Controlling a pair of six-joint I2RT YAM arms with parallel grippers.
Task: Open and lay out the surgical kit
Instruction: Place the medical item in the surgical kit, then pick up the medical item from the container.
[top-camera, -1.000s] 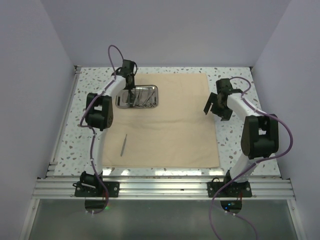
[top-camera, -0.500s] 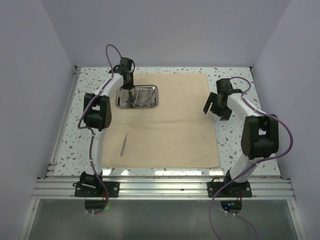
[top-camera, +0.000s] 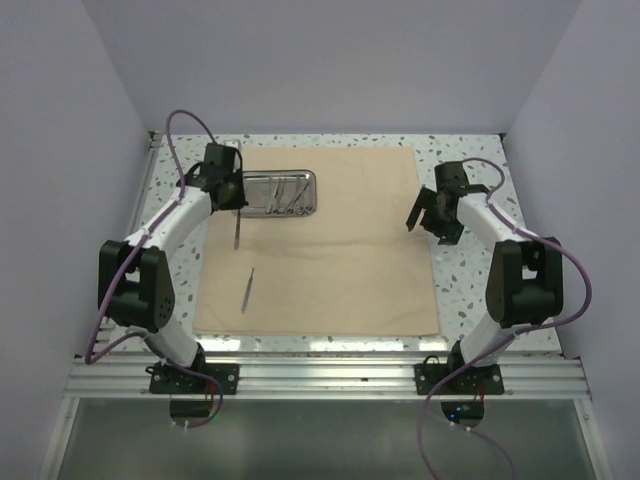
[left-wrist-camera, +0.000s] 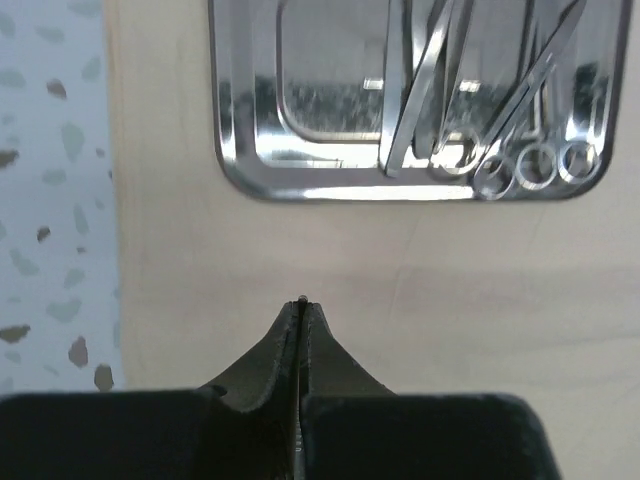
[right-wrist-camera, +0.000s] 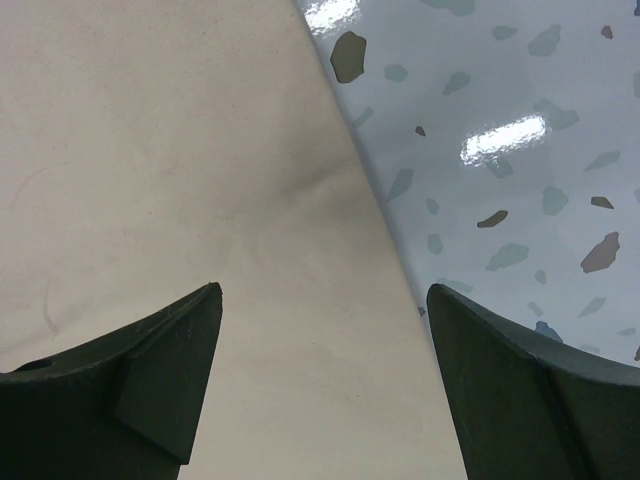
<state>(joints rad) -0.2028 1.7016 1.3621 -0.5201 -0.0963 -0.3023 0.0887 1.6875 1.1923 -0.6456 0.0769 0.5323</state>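
Note:
The beige cloth wrap (top-camera: 340, 250) lies spread flat on the table. The steel tray (top-camera: 316, 196) sits on its far left corner and holds several silver instruments (top-camera: 285, 192). In the left wrist view the tray (left-wrist-camera: 240, 170) holds tweezers (left-wrist-camera: 408, 100) and ring-handled scissors (left-wrist-camera: 520, 165). My left gripper (top-camera: 236, 206) is shut on a thin silver instrument (top-camera: 237, 230), just in front of the tray over the cloth; its tip shows between the jaws (left-wrist-camera: 302, 299). Another thin instrument (top-camera: 246, 290) lies on the cloth near the front left. My right gripper (top-camera: 425, 215) is open and empty over the cloth's right edge (right-wrist-camera: 370, 200).
Speckled terrazzo tabletop (top-camera: 165, 215) borders the cloth left and right and shows in the right wrist view (right-wrist-camera: 520, 150). Plain walls enclose three sides. An aluminium rail (top-camera: 320, 372) runs along the front edge. Purple cables loop off both arms.
My left gripper has come up out of the tray and moved left and toward the front, carrying a thin instrument. The left arm has swung out leftward. The right arm has barely moved.

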